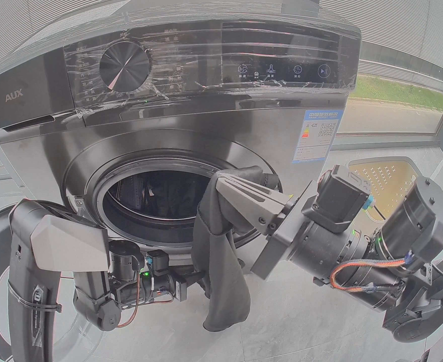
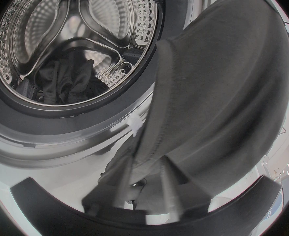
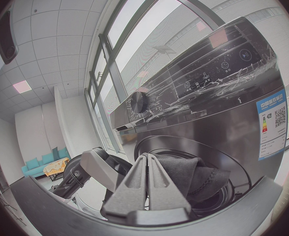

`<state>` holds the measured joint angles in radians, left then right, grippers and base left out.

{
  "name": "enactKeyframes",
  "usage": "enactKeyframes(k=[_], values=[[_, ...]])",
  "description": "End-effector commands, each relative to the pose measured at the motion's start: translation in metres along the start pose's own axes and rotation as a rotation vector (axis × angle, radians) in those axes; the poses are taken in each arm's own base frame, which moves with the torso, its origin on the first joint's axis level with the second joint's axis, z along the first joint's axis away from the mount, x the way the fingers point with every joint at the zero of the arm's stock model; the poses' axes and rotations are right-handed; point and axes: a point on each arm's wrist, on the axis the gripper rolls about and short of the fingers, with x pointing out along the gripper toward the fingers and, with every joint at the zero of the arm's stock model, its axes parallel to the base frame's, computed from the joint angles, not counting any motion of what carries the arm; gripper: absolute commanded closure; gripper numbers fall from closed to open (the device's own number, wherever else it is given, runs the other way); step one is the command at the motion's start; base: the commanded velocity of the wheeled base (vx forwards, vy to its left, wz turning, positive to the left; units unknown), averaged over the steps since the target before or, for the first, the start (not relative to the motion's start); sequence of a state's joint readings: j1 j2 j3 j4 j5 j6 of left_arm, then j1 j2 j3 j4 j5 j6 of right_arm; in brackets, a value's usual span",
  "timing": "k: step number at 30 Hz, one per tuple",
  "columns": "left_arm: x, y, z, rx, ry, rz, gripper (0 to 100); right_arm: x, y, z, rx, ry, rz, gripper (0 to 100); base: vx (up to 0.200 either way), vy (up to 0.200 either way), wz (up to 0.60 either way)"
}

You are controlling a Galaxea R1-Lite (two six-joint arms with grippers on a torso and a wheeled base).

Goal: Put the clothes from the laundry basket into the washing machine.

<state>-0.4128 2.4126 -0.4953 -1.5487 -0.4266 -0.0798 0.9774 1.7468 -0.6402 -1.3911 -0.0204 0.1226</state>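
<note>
The right hand (image 1: 220,178) is clamped tight on a dark grey garment (image 1: 221,272) at the 3 o'clock rim of the washing machine (image 1: 181,121) door opening (image 1: 156,202). The cloth hangs down past the rim toward the floor. More dark clothes (image 2: 66,79) lie inside the drum. The left hand (image 1: 189,280) sits low at 6 o'clock, just beside the hanging cloth; its grip cannot be told.

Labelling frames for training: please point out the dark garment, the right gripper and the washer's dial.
dark garment (image 1: 221,277): head view, hanging lower part.
right gripper (image 1: 219,179): head view, fingertips shut on the garment.
dial (image 1: 124,66): head view, knob centre.
</note>
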Motion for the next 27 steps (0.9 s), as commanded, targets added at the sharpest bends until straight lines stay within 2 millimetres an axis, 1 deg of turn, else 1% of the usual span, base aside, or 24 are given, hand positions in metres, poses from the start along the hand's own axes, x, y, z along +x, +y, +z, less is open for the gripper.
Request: enactKeyframes(k=[1, 5, 8, 10, 11, 14, 15, 16, 18, 19, 21, 22, 27], values=[[0.019, 0.012, -0.016, -0.01, 0.015, -0.003, 100, -0.001, 0.004, -0.001, 0.004, 0.003, 0.015, 100, 0.0, 0.0, 0.0], [0.023, 0.014, -0.018, -0.009, 0.009, -0.001, 100, -0.002, 0.004, -0.001, 0.004, -0.002, 0.015, 100, 0.0, 0.0, 0.0], [0.02, 0.015, -0.017, -0.005, 0.009, 0.005, 100, -0.003, 0.004, -0.002, 0.004, -0.001, 0.014, 100, 0.0, 0.0, 0.0], [0.015, 0.017, -0.013, 0.0, 0.0, 0.02, 100, -0.003, 0.004, -0.002, 0.004, 0.001, 0.013, 100, 0.0, 0.0, 0.0], [0.004, 0.018, -0.004, 0.001, -0.015, 0.035, 100, -0.003, 0.004, -0.001, 0.004, -0.001, 0.014, 100, 0.0, 0.0, 0.0], [-0.017, 0.015, 0.009, -0.003, -0.029, 0.052, 100, -0.004, 0.003, -0.001, 0.007, -0.003, 0.011, 100, 0.0, 0.0, 0.0], [-0.017, 0.015, 0.009, -0.003, -0.029, 0.052, 100, -0.004, 0.003, -0.001, 0.007, -0.003, 0.011, 100, 0.0, 0.0, 0.0], [-0.034, 0.011, 0.021, 0.005, -0.053, 0.067, 100, -0.006, 0.003, 0.001, 0.01, -0.004, 0.01, 100, 0.0, 0.0, 0.0], [-0.048, 0.004, 0.029, 0.008, -0.065, 0.07, 100, -0.007, 0.003, 0.0, 0.009, 0.0, 0.006, 100, 0.0, 0.0, 0.0], [-0.049, 0.004, 0.03, 0.009, -0.068, 0.072, 100, -0.007, 0.003, 0.0, 0.009, 0.001, 0.006, 100, 0.0, 0.0, 0.0], [-0.067, -0.002, 0.038, 0.014, -0.083, 0.086, 100, -0.008, 0.0, -0.002, 0.007, 0.008, -0.002, 100, 0.0, 0.0, 0.0], [-0.073, -0.004, 0.04, 0.02, -0.089, 0.09, 100, -0.009, -0.001, -0.002, 0.006, 0.011, -0.006, 100, 0.0, 0.0, 0.0], [-0.092, -0.006, 0.047, 0.058, -0.108, 0.122, 100, -0.01, -0.003, -0.001, 0.003, 0.011, -0.015, 100, 0.0, 0.0, 0.0]])
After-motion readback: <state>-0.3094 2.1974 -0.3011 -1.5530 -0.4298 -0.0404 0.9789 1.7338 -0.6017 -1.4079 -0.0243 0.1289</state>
